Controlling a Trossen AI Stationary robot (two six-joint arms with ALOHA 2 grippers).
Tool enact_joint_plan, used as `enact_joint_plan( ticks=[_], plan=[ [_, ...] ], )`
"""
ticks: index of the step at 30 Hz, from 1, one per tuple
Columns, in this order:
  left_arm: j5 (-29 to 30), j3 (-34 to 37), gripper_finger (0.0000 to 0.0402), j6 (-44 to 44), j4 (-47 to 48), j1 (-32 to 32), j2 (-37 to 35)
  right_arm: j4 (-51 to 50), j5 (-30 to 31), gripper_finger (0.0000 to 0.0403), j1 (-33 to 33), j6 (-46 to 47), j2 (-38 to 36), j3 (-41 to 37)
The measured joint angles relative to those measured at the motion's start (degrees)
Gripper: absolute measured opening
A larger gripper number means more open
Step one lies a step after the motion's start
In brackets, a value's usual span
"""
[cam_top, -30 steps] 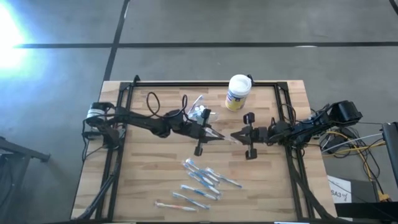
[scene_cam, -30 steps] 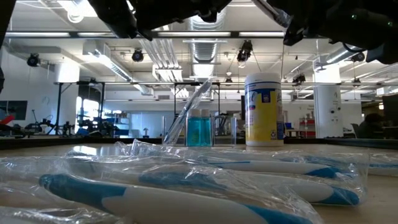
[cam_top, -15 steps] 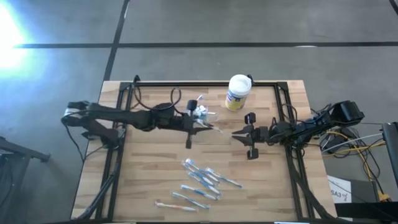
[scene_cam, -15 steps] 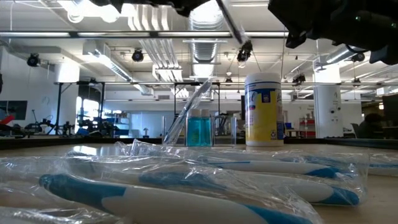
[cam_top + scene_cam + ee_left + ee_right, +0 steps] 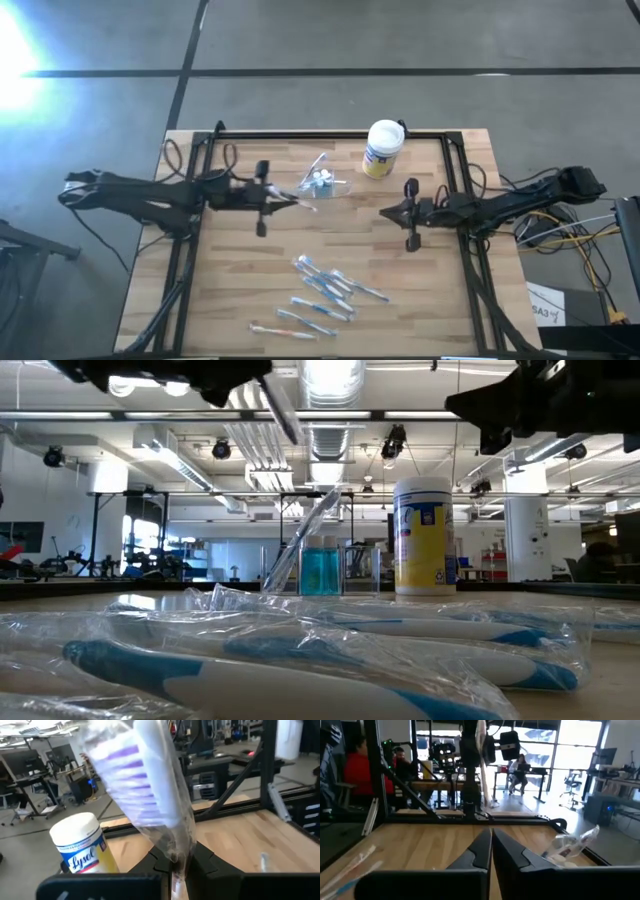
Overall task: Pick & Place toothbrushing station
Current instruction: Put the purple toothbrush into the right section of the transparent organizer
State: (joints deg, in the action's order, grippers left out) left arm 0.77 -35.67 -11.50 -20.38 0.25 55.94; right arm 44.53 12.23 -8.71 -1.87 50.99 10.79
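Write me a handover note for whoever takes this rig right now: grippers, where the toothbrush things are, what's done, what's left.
Left gripper: shut on a wrapped toothbrush, held above the table beside the toothbrushing station.
Right gripper: shut, empty, waiting on the table's right side.
The station stands next to the white Lysol canister, with one wrapped toothbrush already leaning in it.
More wrapped toothbrushes lie at the table's near side.
Left to do: place the held toothbrush in the station, then the loose ones.
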Motion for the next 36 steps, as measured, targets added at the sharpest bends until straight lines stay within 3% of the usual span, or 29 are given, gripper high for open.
enact_joint_plan(
  ticks=[9, 15, 21, 28, 36],
  plan=[
    [0.72, 12.37, 0.0022, 4.66, -2.73, 0.00, -12.01, -10.22, 2.92, 0.0008, 0.00, 2.20, -8.40, -2.29],
    [1.88, 17.99, 0.0022, 5.62, -5.12, 0.00, -15.43, -11.62, 3.00, 0.0008, 0.00, 2.16, -11.58, -4.31],
    [1.88, 18.95, 0.0022, 5.32, -5.27, 0.00, -16.24, -11.80, 2.54, 0.0008, 0.00, 3.30, -15.78, -7.08],
    [1.77, 13.71, 0.0022, 1.43, -5.60, 0.04, -10.79, -11.60, 3.19, 0.0008, 0.00, 1.83, -20.53, -8.33],
    [0.36, -6.22, 0.0022, -3.28, -4.71, 0.58, 10.30, -11.66, 3.24, 0.0008, 0.00, 0.21, -21.28, -8.33]
  ],
)
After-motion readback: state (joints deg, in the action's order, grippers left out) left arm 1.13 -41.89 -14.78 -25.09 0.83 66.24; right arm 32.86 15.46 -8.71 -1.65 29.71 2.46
